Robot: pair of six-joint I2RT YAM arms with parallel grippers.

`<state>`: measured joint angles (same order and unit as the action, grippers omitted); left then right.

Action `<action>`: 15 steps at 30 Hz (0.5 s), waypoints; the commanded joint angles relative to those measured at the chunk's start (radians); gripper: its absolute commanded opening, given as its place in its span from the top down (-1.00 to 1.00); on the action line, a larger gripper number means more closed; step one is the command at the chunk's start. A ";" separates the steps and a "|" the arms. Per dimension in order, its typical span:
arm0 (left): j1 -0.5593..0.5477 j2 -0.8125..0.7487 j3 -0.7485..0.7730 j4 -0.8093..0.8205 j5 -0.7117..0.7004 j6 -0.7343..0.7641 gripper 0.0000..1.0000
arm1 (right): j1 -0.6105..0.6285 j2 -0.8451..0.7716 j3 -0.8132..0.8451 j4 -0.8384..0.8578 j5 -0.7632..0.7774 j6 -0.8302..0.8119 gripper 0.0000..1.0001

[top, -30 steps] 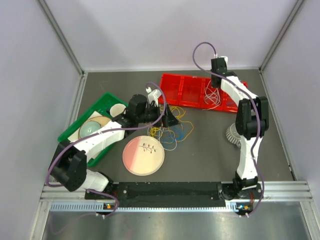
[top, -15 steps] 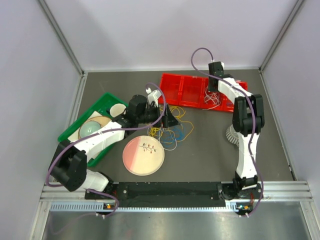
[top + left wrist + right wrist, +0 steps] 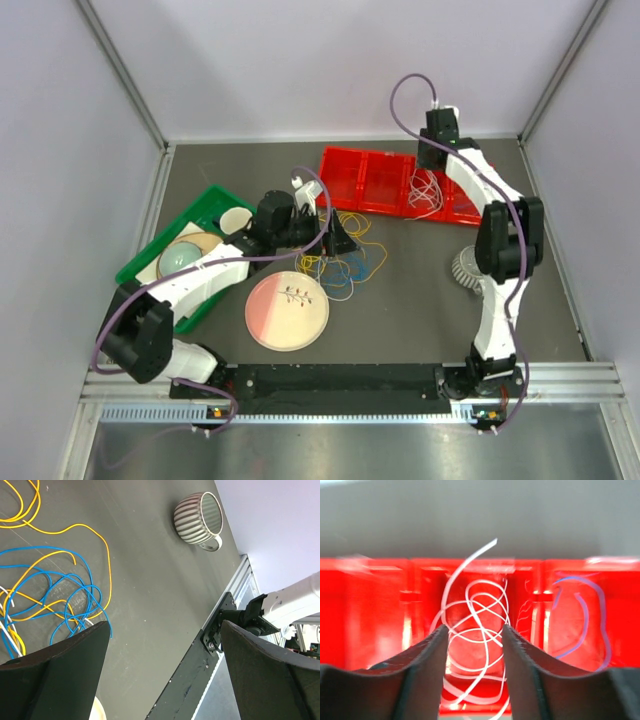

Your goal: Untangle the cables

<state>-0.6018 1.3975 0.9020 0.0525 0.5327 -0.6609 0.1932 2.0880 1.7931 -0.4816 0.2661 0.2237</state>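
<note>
A tangle of yellow, blue and white cables (image 3: 340,265) lies on the dark table mid-scene; its yellow and blue loops (image 3: 55,580) fill the upper left of the left wrist view. My left gripper (image 3: 340,238) (image 3: 164,630) hovers at the tangle's far edge, open wide, nothing between its fingers. A white cable (image 3: 427,195) (image 3: 477,630) lies coiled in a compartment of the red tray (image 3: 345,160) (image 3: 375,605). My right gripper (image 3: 430,165) (image 3: 475,632) hangs open above that coil, apart from it. A thin blue-purple cable (image 3: 585,615) lies in the compartment to the right.
A ribbed cup (image 3: 465,268) (image 3: 198,514) lies on its side by the right arm. A pink plate (image 3: 287,311) sits near the front. A green tray (image 3: 150,260) with dishes is at the left under the left arm. A metal rail (image 3: 340,380) runs along the near edge.
The right gripper has gone from shut to open, and the white cable it held now rests in the red tray. The right wrist dipped, then rose a little. The left arm stayed still.
</note>
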 commanded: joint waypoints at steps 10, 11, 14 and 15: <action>-0.001 -0.061 -0.035 0.083 0.018 -0.016 -0.94 | -0.003 -0.429 -0.413 0.217 -0.004 0.284 -0.19; 0.000 -0.063 -0.037 0.084 0.019 -0.016 -0.94 | -0.001 -0.468 -0.561 0.285 -0.014 0.336 -0.19; 0.000 -0.060 -0.037 0.090 0.027 -0.017 -0.94 | -0.003 -0.540 -0.711 0.394 -0.007 0.435 -0.15; -0.001 -0.060 -0.040 0.090 0.030 -0.019 -0.94 | -0.001 -0.539 -0.728 0.393 -0.004 0.451 -0.13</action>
<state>-0.6018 1.3701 0.8696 0.0753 0.5354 -0.6781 0.1932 1.6299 1.1606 -0.2615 0.2611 0.5056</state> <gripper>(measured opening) 0.972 0.581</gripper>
